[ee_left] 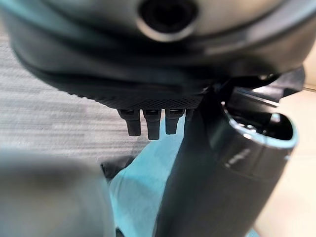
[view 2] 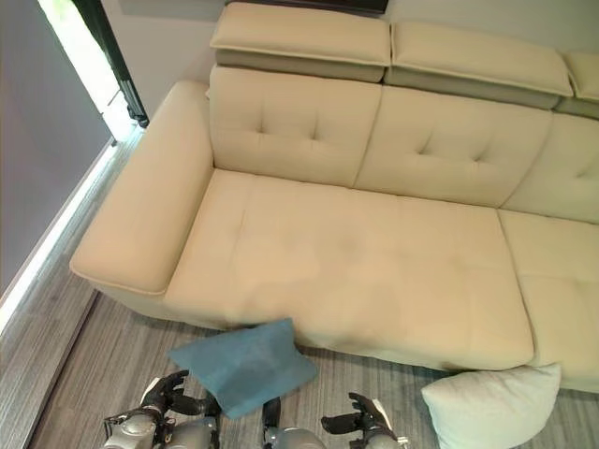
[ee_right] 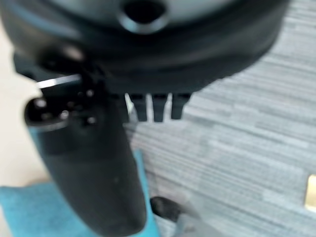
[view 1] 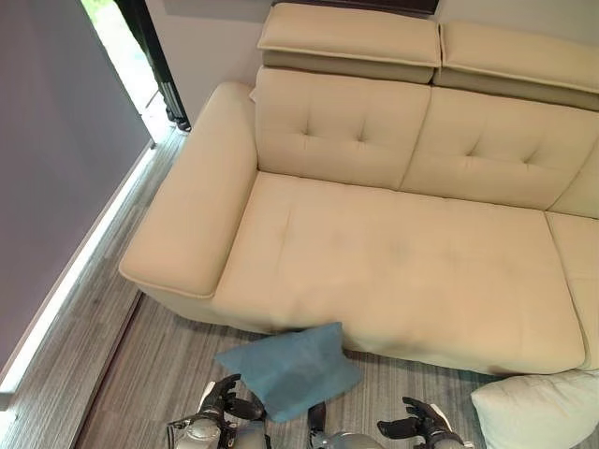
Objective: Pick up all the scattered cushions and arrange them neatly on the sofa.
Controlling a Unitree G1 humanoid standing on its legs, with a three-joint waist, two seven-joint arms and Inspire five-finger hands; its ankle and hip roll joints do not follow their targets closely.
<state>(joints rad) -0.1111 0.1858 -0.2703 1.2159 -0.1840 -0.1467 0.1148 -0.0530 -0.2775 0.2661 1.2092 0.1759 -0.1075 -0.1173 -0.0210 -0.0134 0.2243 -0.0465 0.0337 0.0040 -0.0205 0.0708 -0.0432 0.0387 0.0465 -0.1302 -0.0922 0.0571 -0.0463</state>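
A blue cushion (view 1: 292, 368) lies on the grey floor against the front of the beige sofa (view 1: 402, 262). A white cushion (view 1: 540, 410) rests on the floor in front of the sofa, further right. The sofa seat holds no cushions. My left hand (view 1: 225, 399) hovers low at the blue cushion's left edge, fingers relaxed and open; whether it touches the cushion I cannot tell. The left wrist view shows blue cloth (ee_left: 140, 190) just past its fingers (ee_left: 148, 123). My right hand (view 1: 423, 421) is open above bare floor between the two cushions, holding nothing.
A grey wall (view 1: 56, 140) runs along the left, with a narrow strip of floor (view 1: 103, 309) between it and the sofa's armrest (view 1: 192, 201). A dark stand leg (view 1: 161, 70) stands by the bright window behind the armrest.
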